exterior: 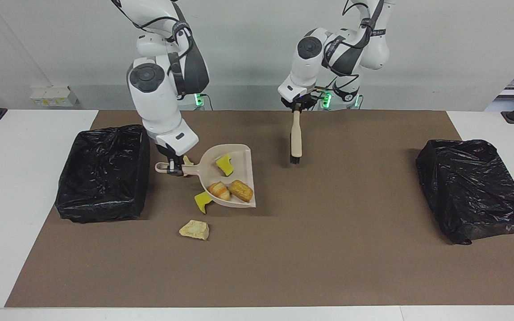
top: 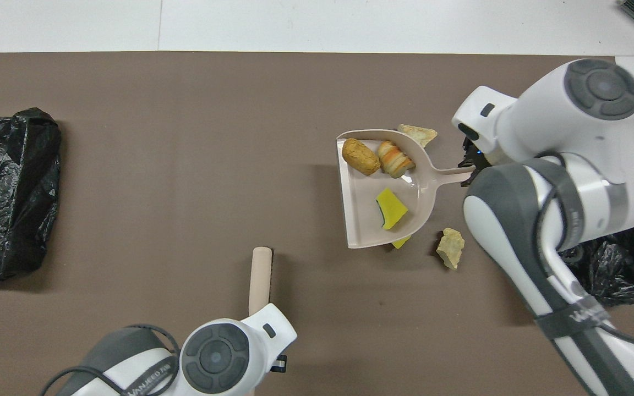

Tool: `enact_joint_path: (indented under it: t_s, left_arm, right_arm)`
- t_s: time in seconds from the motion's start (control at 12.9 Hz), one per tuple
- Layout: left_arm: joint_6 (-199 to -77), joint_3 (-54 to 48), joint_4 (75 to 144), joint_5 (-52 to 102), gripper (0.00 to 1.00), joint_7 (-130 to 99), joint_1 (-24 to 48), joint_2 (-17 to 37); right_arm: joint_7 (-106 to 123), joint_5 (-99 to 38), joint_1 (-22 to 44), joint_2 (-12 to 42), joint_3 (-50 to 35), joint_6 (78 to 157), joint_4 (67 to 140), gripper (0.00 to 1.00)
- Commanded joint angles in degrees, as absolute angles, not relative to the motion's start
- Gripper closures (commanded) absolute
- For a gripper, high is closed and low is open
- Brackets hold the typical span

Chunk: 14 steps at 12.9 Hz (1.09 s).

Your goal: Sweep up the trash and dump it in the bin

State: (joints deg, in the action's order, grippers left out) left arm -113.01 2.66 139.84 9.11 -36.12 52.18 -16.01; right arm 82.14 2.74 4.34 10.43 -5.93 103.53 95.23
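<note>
My right gripper is shut on the handle of the beige dustpan, held well above the mat. In the pan lie three pieces of trash: a yellow wedge and two bread-like chunks. Loose trash on the mat: a yellow piece partly under the pan, a tan lump, and another tan lump by the handle. My left gripper is shut on the brush, which hangs bristles down.
A black bag-lined bin stands at the right arm's end of the brown mat, close beside the dustpan handle. A second black bin stands at the left arm's end.
</note>
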Motion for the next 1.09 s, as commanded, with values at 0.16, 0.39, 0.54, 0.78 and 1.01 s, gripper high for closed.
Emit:
enact_joint_path:
  t_s: [0.16, 0.39, 0.54, 0.78, 1.01]
  left_arm:
    - [-121.3, 3.5, 144.3, 10.3, 1.0, -50.0, 63.4, -16.3]
    - [-122.2, 3.6, 144.5, 14.1, 1.0, -52.3, 64.3, -14.6]
    - [-122.2, 3.5, 145.0, 14.1, 1.0, -52.8, 64.3, -14.8]
    - [-123.0, 3.6, 145.4, 15.2, 1.0, -52.6, 64.3, -14.2]
    - [-123.0, 3.8, 145.6, 15.2, 0.59, -51.6, 63.7, -13.9]
  right_arm:
    - [93.2, 3.2, -5.7, 8.4, -6.0, 93.4, 88.7, 1.0]
    - [101.9, 6.4, -12.8, 8.3, -6.1, 91.6, 86.3, 1.0]
    - [109.9, 6.7, -19.5, 8.0, -6.2, 93.9, 86.4, 1.0]
    - [114.7, 12.7, -24.8, 5.5, -6.2, 98.7, 90.0, 1.0]
    - [111.9, 21.0, -24.8, 0.2, -6.1, 104.5, 99.8, 1.0]
